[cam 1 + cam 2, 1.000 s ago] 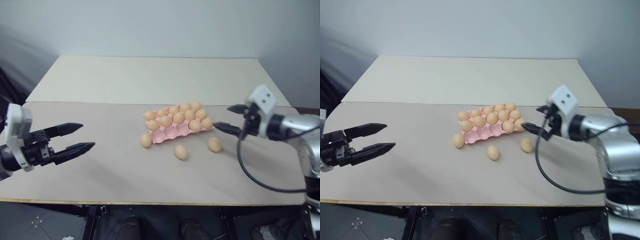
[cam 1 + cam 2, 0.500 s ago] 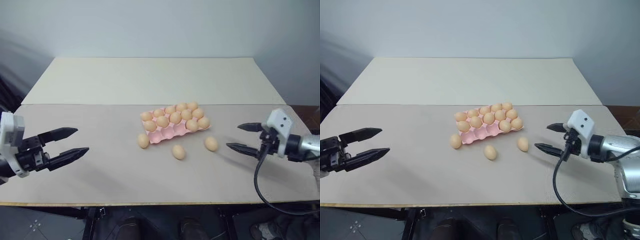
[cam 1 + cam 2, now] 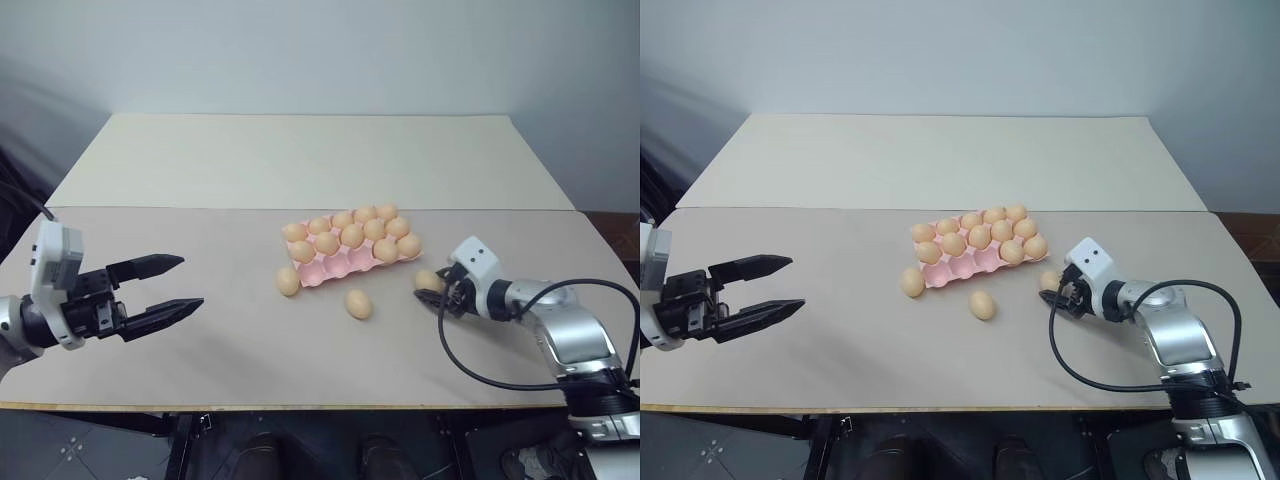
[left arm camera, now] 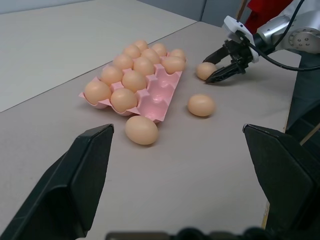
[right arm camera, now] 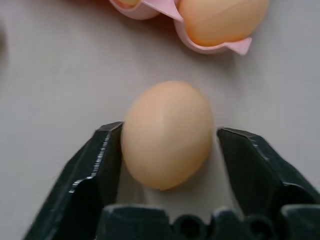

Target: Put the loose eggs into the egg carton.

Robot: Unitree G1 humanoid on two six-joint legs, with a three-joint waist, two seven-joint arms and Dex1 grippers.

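Observation:
The pink egg carton lies mid-table with several eggs in its two far rows; its near row has three bare cups and two eggs at the right end. Three loose eggs rest on the table in front of it: one on the left, one in the middle and one on the right. My right gripper is low on the table with its fingers still open and closing around the right egg, which still rests on the table just off the carton's corner. My left gripper hovers open far to the left, holding nothing.
The eggs and carton sit on a light tan table; a paler table adjoins it behind. The right arm's black cable loops over the table near its front edge. Open tabletop lies between the left gripper and the eggs.
My right gripper came down to the table, moved in on the rightmost loose egg and began to close round it. The left gripper stays open, about where it was.

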